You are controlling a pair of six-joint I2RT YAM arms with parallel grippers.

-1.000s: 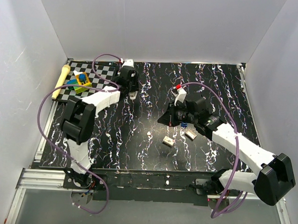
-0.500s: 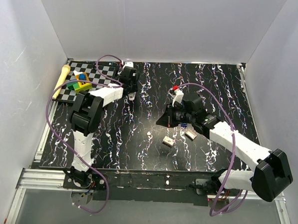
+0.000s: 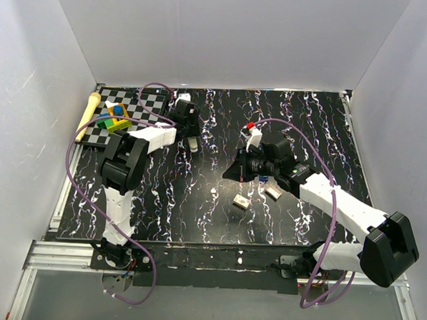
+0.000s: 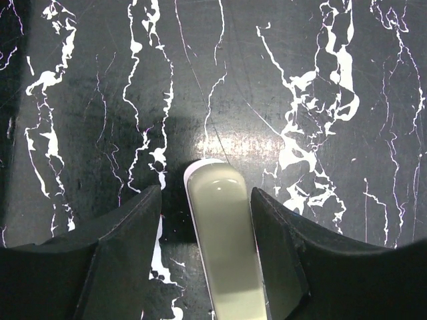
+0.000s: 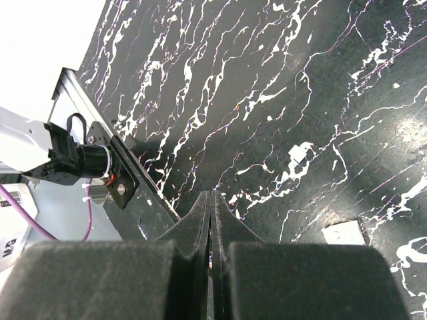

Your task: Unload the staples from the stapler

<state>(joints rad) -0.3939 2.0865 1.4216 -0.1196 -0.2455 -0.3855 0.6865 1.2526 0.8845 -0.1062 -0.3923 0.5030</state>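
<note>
Pale stapler bar [image 4: 223, 253] between the spread fingers of the released left hand [image 4: 207, 195]; staples [image 3: 241, 201] near the clenched right hand [image 5: 212, 200].

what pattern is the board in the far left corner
Black-and-white checks on the board, seen best in the top view.

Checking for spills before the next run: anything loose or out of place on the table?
Yes: one small pale block, another and a tiny pale bit lie scattered on the table near the right gripper, possibly staples. Nothing looks damaged.
</note>
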